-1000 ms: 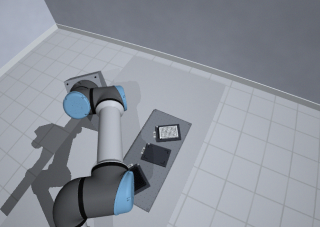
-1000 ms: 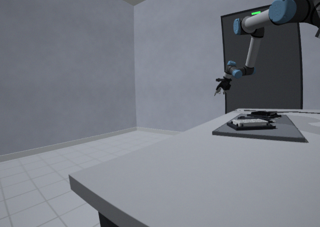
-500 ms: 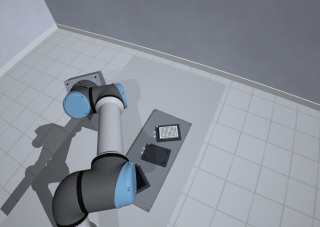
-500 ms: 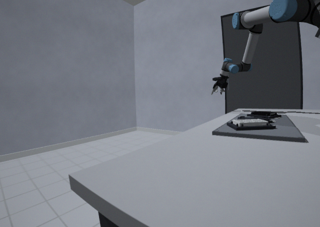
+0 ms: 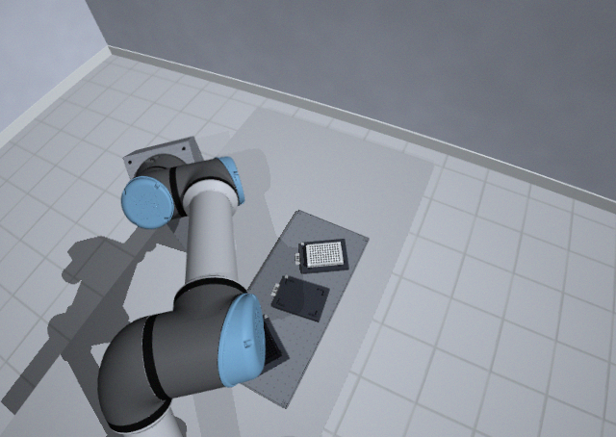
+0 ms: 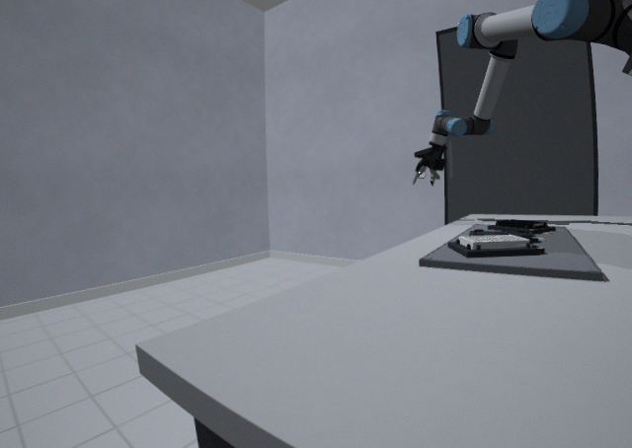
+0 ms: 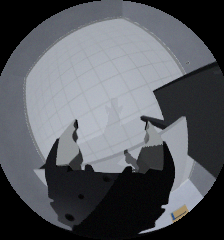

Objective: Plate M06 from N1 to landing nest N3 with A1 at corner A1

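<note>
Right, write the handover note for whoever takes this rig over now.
Gripper: open, holding nothing, hanging high in the air beyond the table's far edge.
Base board: three nests in a row. White well plate sits in the far nest. Middle nest has bare locators, no plate. Near nest is mostly hidden under the arm's elbow; contents and labels unreadable.
Done: nothing moved yet.
Left: confirm which plate is M06, grasp it, seat it flat in N3 with A1 matched; leave M09 alone.

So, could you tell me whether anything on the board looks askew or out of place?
Nothing stands out. The white plate sits square in its nest, the middle nest is bare, and the open pincer hangs off to the side, holding nothing.
</note>
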